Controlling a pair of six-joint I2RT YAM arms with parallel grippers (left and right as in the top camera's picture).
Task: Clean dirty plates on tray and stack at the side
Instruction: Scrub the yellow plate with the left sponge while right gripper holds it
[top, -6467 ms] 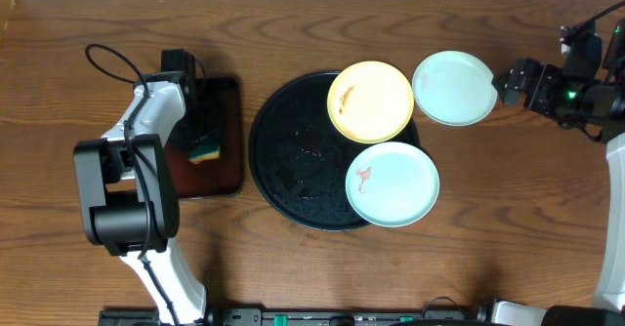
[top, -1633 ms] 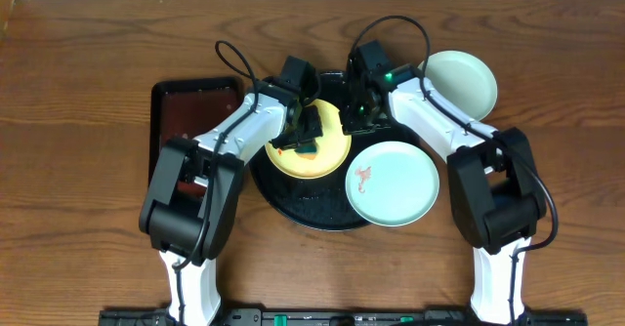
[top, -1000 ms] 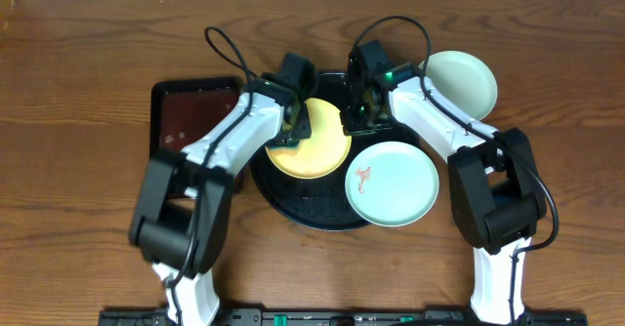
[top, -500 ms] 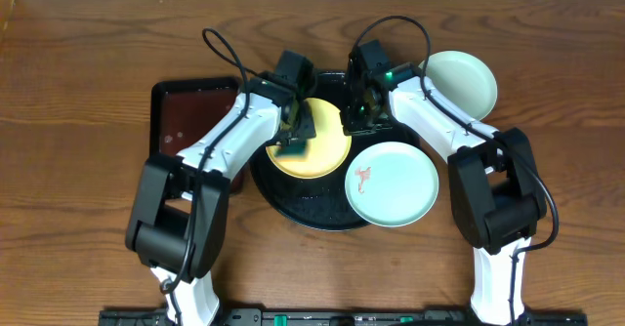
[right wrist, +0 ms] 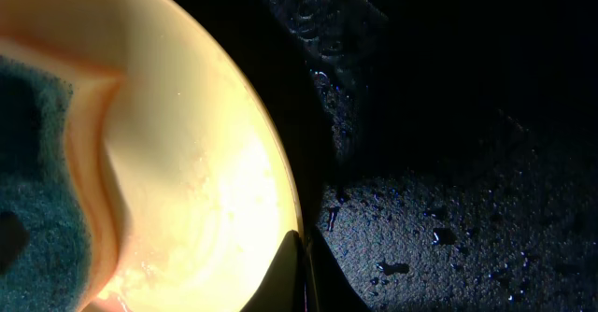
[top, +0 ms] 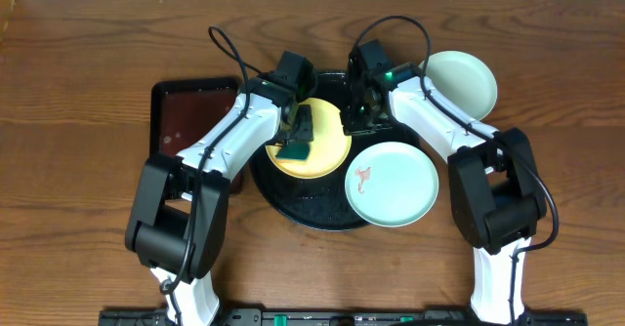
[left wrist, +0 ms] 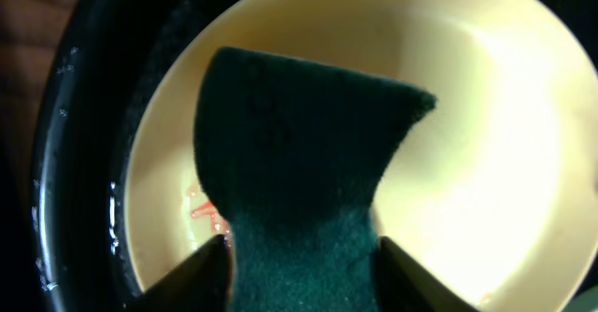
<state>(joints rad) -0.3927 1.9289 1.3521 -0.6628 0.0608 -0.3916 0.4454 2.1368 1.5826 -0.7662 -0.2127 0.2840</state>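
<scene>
Yellow round shallow plate [top: 327,139]: stiff, wet, likely slippery; best held at rim, judged pinched by right end effector [right wrist: 301,265]; dark green sponge [left wrist: 299,134] clamped in left end effector [left wrist: 299,265].

Yellow plate [top: 327,145]: pale yellow, faint red-orange smear. Sponge [left wrist: 299,181] in my left fingers [left wrist: 201,279]: dark green. Near mint plate [top: 391,183]: red-orange smear. Far mint plate [top: 461,84]: plain. Tray [top: 293,204]: black, droplet-speckled. Small tray [top: 190,121]: reddish-brown. Table [top: 78,72]: brown wood-grain.
</scene>
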